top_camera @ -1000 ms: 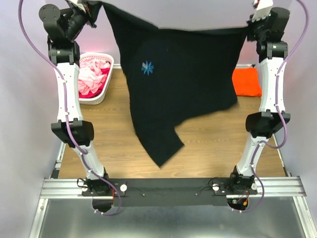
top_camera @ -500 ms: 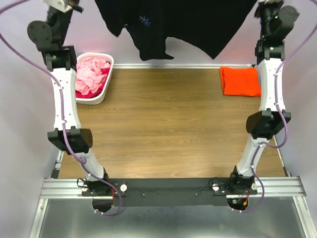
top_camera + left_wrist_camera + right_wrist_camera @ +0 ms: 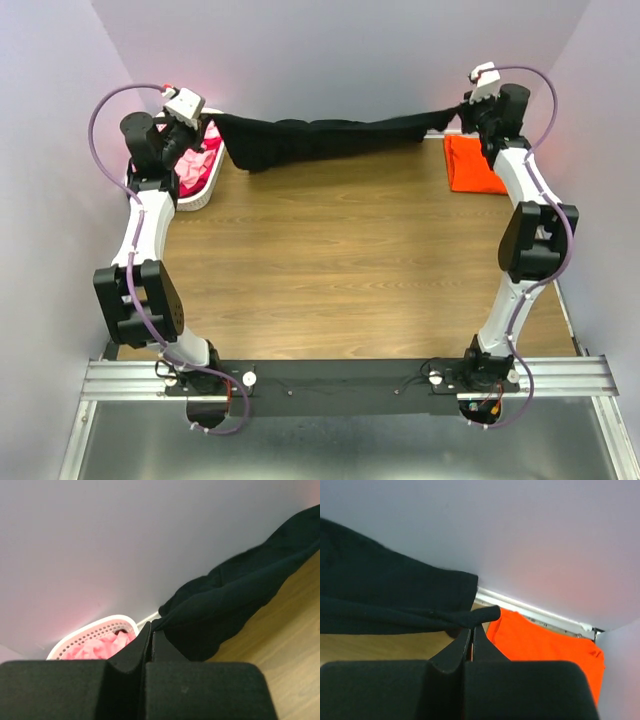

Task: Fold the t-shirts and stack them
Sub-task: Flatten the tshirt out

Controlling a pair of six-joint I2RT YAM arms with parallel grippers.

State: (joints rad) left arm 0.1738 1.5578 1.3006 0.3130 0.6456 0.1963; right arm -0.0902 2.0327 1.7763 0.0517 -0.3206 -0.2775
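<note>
The black t-shirt (image 3: 330, 138) is stretched in a bunched band along the table's far edge, its lower folds resting on the wood. My left gripper (image 3: 213, 122) is shut on its left end beside the basket; in the left wrist view the cloth (image 3: 235, 605) runs from my closed jaws. My right gripper (image 3: 458, 110) is shut on its right end; the right wrist view shows the black cloth (image 3: 395, 600) pinched at my jaw tips. The orange t-shirt (image 3: 473, 165) lies folded at the far right, also in the right wrist view (image 3: 545, 645).
A white lattice basket (image 3: 205, 185) with pink cloth stands at the far left, under my left arm; it shows in the left wrist view (image 3: 95, 635) too. The back wall is close behind the shirt. The wooden table (image 3: 340, 260) spreads in front.
Both arms have come down and back from high up. The black shirt, which hung spread in the air, is now lowered to the table's far edge in a bunched band.
</note>
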